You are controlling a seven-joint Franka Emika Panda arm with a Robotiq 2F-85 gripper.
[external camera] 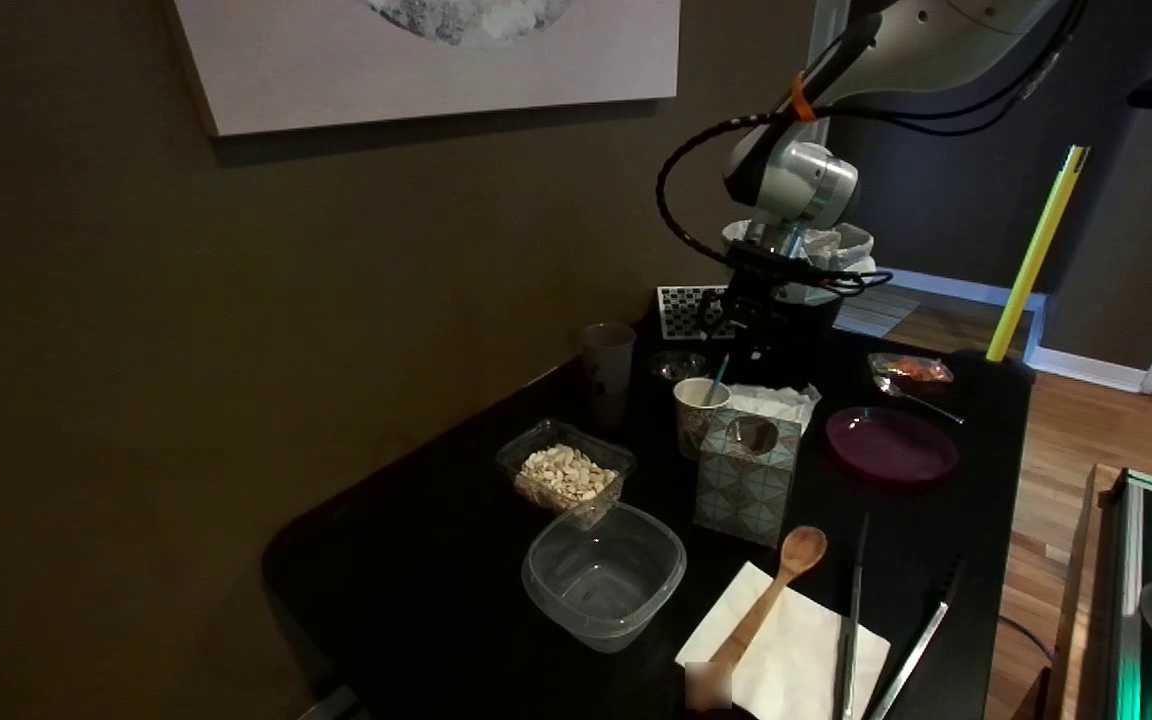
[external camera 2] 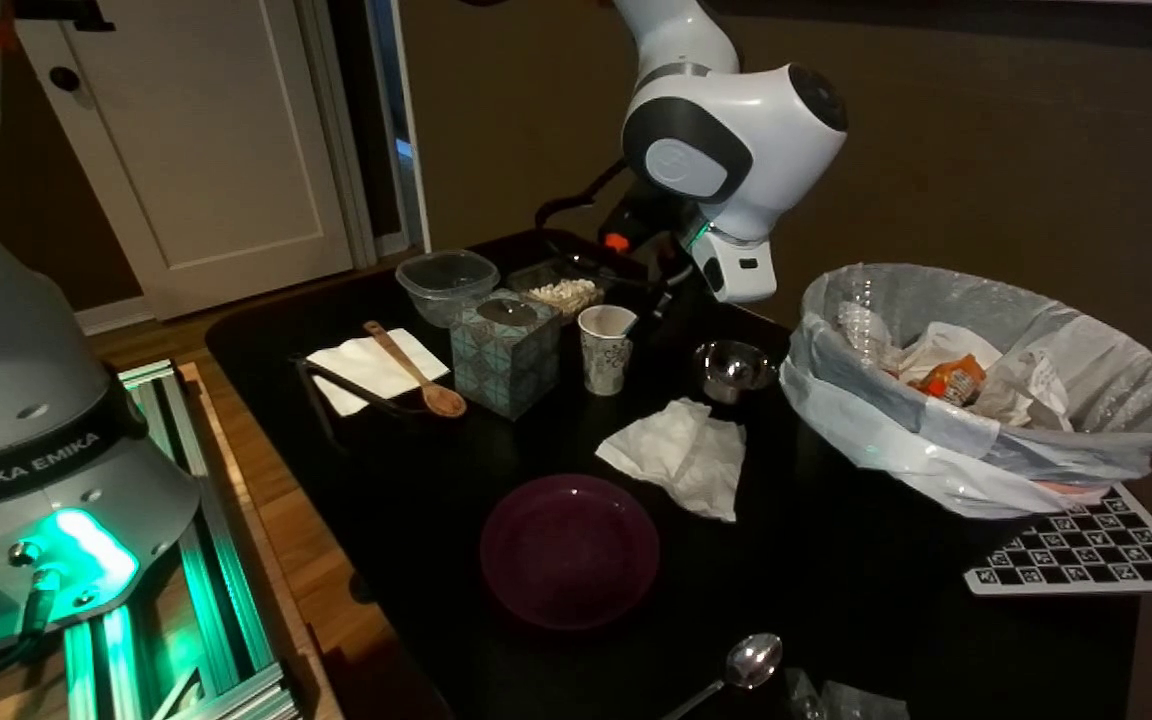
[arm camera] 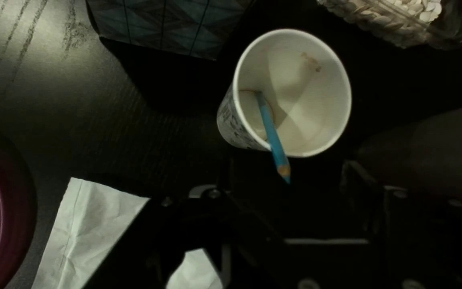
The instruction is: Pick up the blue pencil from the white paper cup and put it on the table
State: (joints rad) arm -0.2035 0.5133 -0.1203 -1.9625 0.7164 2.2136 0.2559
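Parted claw, blue pencil just ahead

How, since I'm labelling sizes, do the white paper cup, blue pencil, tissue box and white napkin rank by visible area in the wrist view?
1. White paper cup
2. Tissue box and white napkin: both cut off, too alike to rank
3. Blue pencil

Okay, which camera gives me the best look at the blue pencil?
The wrist view: the blue pencil shows large there, from sharpened tip down to its end inside the white paper cup. In an exterior view, its upper part pokes up small from the cup; in an exterior view, it's hard to make out at the cup.
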